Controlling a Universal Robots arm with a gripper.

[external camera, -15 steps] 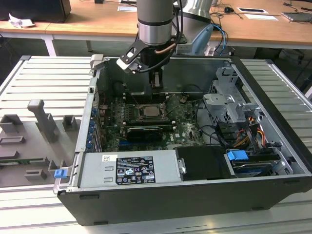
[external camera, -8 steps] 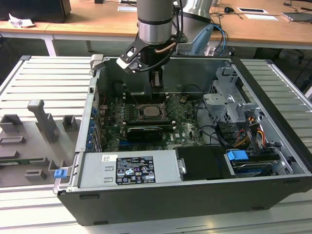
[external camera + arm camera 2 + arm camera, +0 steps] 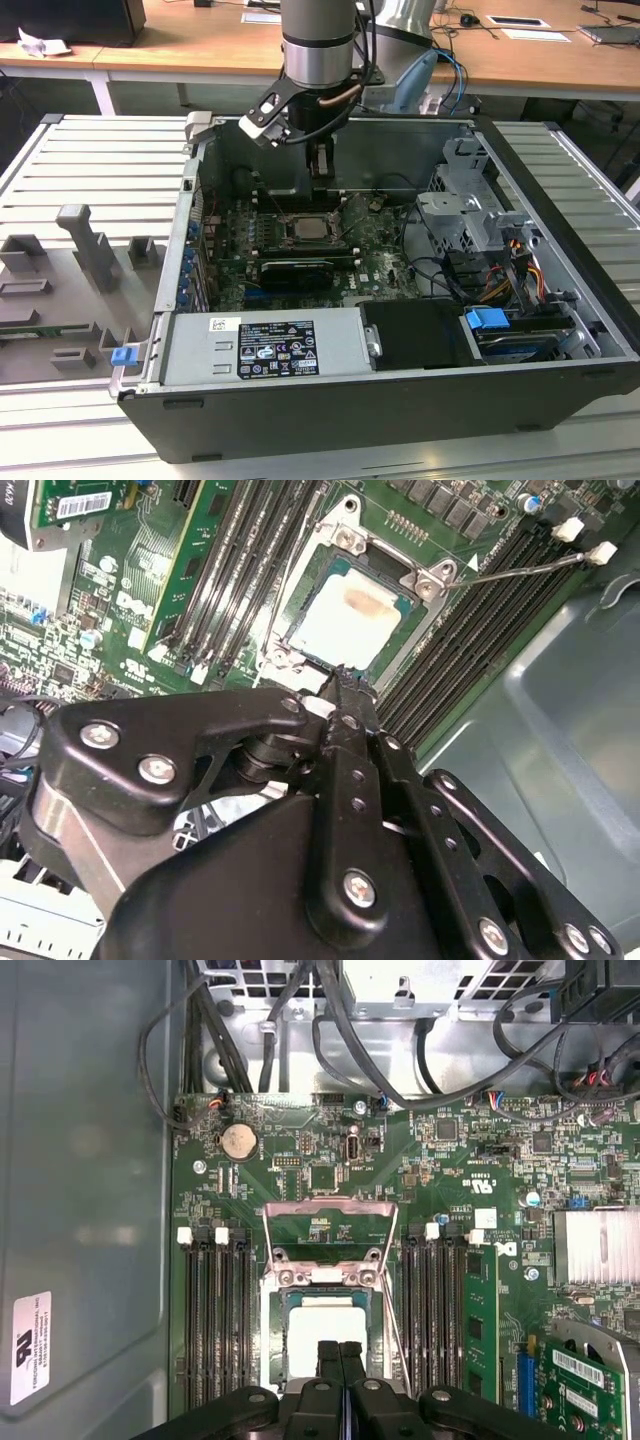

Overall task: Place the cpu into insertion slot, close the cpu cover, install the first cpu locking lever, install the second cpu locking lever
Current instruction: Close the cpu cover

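Closed and empty, the gripper (image 3: 340, 1350) is hovering over the cpu (image 3: 305, 226) socketed at the exterior view's centre; the open cpu cover (image 3: 325, 1205), likely light and stiff, is offering its free edge for pushing.

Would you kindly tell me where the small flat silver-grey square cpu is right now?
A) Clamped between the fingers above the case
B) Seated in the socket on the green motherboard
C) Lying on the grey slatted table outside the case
B: the small flat silver-grey square cpu lies in the socket on the green motherboard, while the gripper beside it has its fingers shut with nothing between them.
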